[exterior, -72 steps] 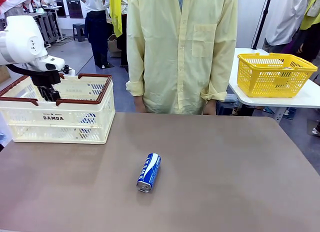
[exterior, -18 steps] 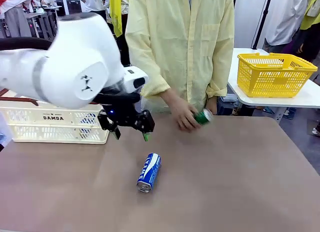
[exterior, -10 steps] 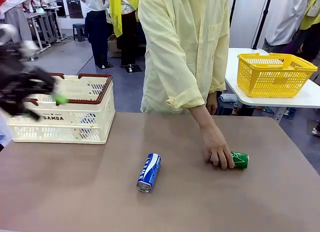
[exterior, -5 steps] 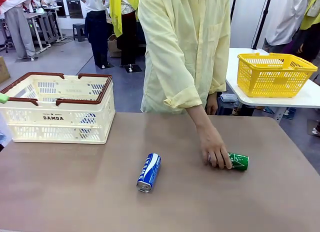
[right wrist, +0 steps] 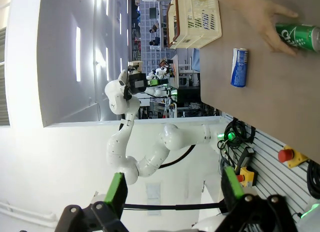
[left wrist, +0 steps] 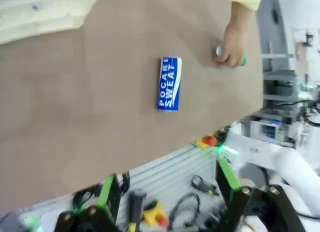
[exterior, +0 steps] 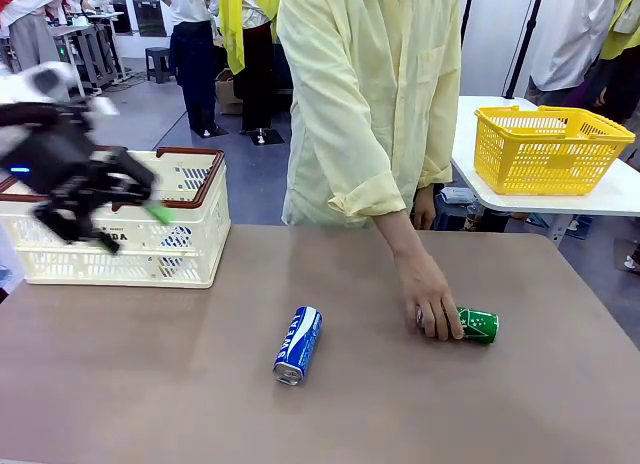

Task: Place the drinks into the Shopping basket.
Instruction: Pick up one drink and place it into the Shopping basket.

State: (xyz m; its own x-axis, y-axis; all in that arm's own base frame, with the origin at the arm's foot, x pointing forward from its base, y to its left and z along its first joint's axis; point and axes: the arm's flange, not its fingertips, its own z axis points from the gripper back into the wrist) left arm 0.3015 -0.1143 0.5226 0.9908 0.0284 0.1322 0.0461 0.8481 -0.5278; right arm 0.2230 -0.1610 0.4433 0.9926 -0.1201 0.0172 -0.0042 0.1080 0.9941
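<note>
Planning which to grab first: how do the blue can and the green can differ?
The slim blue aluminium can lies free mid-table; the slim green aluminium can is under the person's hand. The blue one points roughly toward the robot; the green one lies crosswise. Both lie on their sides on the brown table.

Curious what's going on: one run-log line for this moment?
left gripper open, empty, near cream perforated plastic crate | blue aluminium can lying mid-table | person's hand on green aluminium can
</note>
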